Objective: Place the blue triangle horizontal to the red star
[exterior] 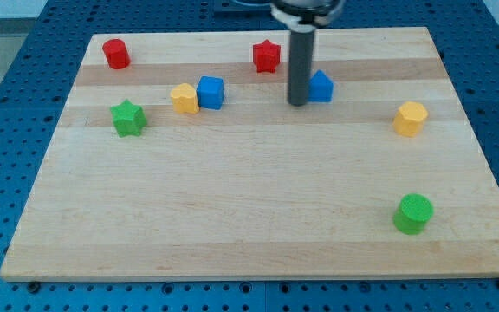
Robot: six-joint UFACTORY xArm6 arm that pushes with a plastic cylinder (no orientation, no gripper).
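Note:
The blue triangle (320, 86) lies near the view's top, right of centre, partly hidden by my rod. My tip (297, 103) rests on the board against the triangle's left side. The red star (267, 56) sits up and to the left of the triangle, close to the board's top edge. The rod stands between the star and the triangle, a little below the star.
A blue cube (210, 92) and a yellow block (184, 98) touch left of centre. A green star (128, 118) and a red cylinder (115, 54) are at the left. A yellow hexagon block (411, 118) and a green cylinder (413, 213) are at the right.

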